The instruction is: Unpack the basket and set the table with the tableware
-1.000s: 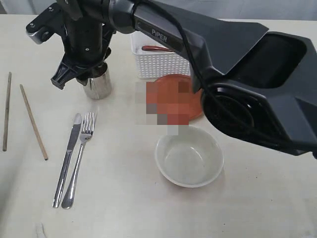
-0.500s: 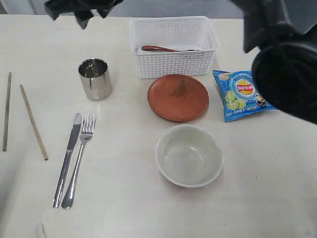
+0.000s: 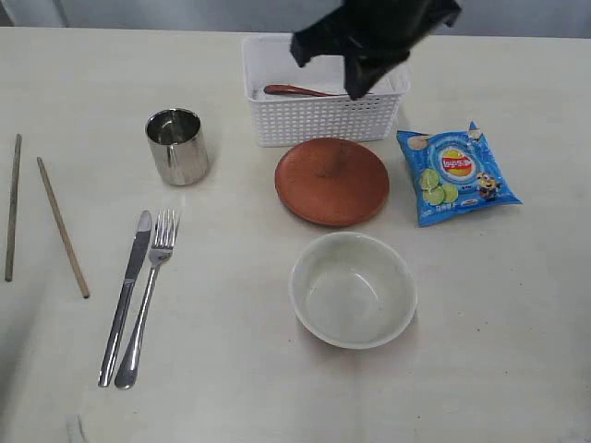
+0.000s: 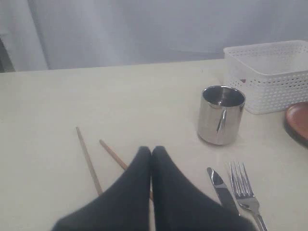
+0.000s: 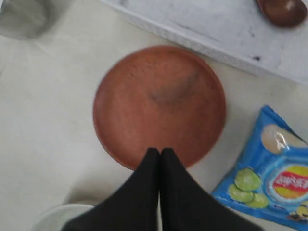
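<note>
White lattice basket w/ red-brown spoon inside; L gripper, R gripper pinched together.

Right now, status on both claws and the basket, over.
Left claw shut, empty. Right claw shut, empty. Basket holds wooden spoon, not yet unpacked. Nothing lying on it.

The bench is pale cream with faint grain and small specks. The basket is white, its sides a lattice of small holes. The spoon is dark red-brown. The plate is matt orange-brown with a darker smudge. The bowl is pale greenish-white. The cup, knife and fork are shiny steel. The chopsticks are light brown. The bag is blue with green lime slices and a red-and-yellow logo. The left pincer and right pincer are black.
</note>
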You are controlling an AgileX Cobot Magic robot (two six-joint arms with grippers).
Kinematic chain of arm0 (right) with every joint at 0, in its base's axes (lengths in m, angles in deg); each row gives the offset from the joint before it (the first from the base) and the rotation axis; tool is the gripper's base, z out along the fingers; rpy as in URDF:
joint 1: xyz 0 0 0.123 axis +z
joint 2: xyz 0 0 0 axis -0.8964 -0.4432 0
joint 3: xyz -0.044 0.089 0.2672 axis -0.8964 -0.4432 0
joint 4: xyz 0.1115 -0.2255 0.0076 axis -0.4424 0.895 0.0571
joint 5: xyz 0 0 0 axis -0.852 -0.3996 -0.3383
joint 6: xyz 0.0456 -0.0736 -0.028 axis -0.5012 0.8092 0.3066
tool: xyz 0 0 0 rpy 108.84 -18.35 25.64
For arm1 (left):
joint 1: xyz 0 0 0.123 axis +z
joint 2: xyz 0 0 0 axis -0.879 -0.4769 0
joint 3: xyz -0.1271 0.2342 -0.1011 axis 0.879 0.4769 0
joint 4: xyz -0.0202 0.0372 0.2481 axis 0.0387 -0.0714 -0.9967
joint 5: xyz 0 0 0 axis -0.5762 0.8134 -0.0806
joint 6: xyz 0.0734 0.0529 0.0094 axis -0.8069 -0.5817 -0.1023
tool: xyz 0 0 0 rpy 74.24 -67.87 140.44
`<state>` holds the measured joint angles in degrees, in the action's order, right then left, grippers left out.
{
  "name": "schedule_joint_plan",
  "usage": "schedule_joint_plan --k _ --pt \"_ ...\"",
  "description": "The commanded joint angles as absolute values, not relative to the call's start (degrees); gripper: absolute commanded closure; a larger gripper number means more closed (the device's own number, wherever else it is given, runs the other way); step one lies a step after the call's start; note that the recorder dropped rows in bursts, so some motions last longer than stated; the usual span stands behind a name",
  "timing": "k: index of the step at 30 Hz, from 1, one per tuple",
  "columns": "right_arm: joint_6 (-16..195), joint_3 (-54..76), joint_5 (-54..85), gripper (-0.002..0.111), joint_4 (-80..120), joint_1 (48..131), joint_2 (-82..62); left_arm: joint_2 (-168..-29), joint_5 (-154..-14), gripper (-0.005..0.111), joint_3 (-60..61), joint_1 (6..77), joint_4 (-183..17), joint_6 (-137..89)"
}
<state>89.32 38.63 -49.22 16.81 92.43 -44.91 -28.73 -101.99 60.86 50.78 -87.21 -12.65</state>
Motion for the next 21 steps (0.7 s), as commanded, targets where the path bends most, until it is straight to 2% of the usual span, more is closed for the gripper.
schedule_joint_plan --k 1,5,21 --pt "89.99 25.48 -39.11 0.109 16.88 87.59 -40.37 -28.57 -101.82 0.107 61.09 50.93 -87.35 -12.76" --pt "89.99 19.11 -31.82 0.109 16.88 85.31 -42.39 -28.57 -101.82 0.107 61.09 50.93 -87.35 -12.76" --pt "89.84 18.72 -25.03 0.109 16.88 85.31 -53.10 -28.57 -101.82 0.107 61.09 50.93 -87.35 -12.65"
